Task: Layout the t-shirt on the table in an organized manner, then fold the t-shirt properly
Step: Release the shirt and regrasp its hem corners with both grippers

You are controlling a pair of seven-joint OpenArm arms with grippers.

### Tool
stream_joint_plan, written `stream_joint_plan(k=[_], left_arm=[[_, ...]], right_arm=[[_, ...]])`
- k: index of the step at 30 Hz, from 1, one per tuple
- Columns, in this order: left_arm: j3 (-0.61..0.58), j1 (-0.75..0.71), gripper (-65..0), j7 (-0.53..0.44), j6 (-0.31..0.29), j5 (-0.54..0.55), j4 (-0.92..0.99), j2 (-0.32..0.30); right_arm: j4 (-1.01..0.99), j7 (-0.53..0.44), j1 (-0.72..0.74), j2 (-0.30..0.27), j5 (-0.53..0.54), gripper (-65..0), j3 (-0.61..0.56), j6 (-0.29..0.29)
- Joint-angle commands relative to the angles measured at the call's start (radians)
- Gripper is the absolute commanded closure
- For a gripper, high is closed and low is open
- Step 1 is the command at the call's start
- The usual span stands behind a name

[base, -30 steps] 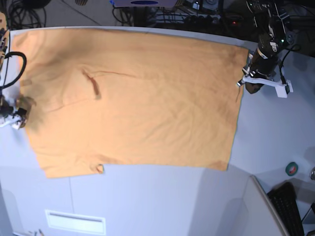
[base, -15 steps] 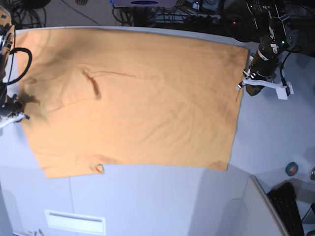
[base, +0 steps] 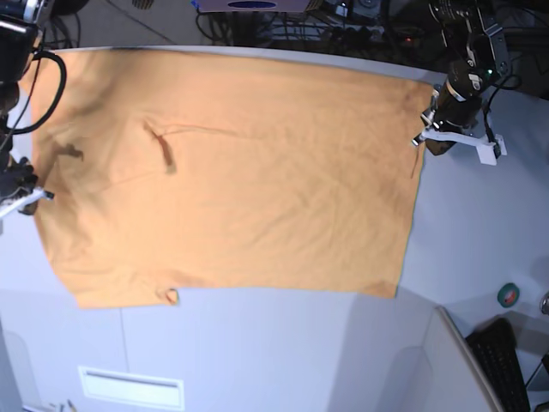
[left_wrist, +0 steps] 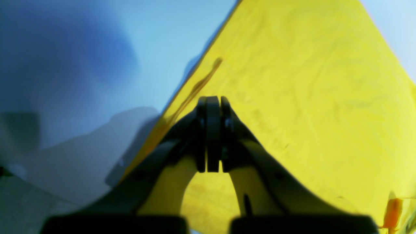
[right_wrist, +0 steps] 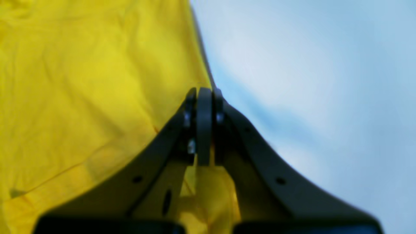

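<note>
The orange t-shirt (base: 240,172) lies spread flat on the white table (base: 257,352), with a dark curved neckline marking (base: 161,146) at upper left. My left gripper (base: 423,139) is at the shirt's right edge. In the left wrist view its jaws are shut (left_wrist: 213,99) just above the cloth (left_wrist: 308,97), which looks yellow there, with nothing seen between them. My right gripper (base: 26,196) is at the shirt's left edge. In the right wrist view it is shut (right_wrist: 204,91) over the shirt's edge (right_wrist: 81,81), next to bare table (right_wrist: 308,81).
A green tape roll (base: 509,294) and a black keyboard (base: 502,365) sit at the lower right beyond a table seam. Cables and equipment (base: 343,17) run along the far edge. A white slot plate (base: 131,386) is near the front edge.
My right arm has moved up and further into view, and its gripper has shut at the shirt's left edge. My left gripper has shifted slightly toward the far edge. The shirt lies as before.
</note>
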State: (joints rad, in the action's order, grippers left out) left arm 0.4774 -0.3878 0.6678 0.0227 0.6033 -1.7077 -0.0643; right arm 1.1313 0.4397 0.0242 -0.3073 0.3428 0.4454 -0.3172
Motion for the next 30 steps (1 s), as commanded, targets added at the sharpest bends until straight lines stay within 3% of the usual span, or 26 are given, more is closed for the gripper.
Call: stream_joint_plan(k=[1, 9, 16, 24, 25, 28, 30], left_arm=[[0.004, 0.002, 0.0, -0.02, -0.008, 0.008, -0.015, -0.009], [0.002, 0.019, 0.0, -0.02, -0.008, 0.007, -0.019, -0.009], [0.004, 0.023, 0.0, -0.02, -0.008, 0.007, -0.019, -0.01], [0.005, 0.025, 0.0, -0.021, -0.008, 0.007, -0.013, -0.025], [0.005, 0.025, 0.0, -0.021, -0.008, 0.007, -0.013, -0.025], [0.005, 0.025, 0.0, -0.021, -0.008, 0.007, -0.013, -0.025], [0.005, 0.033, 0.0, -0.021, -0.008, 0.007, -0.013, -0.025]], right_arm=[[0.062, 0.008, 0.003, -0.014, 0.012, 0.0, 0.022, -0.006], [0.392, 0.249, -0.112, 0.109, 0.012, 0.0, 0.115, -0.006], [0.462, 0.388, -0.166, 0.188, 0.012, 0.0, 0.119, -0.006], [0.478, 0.476, -0.189, 0.191, 0.012, 0.0, 0.115, -0.007], [0.496, 0.477, -0.181, 0.191, 0.012, -4.4, 0.117, -0.007], [0.536, 0.469, -0.148, 0.19, 0.012, -28.4, 0.119, -0.007], [0.528, 0.459, -0.089, 0.185, 0.009, -37.4, 0.119, -0.007]])
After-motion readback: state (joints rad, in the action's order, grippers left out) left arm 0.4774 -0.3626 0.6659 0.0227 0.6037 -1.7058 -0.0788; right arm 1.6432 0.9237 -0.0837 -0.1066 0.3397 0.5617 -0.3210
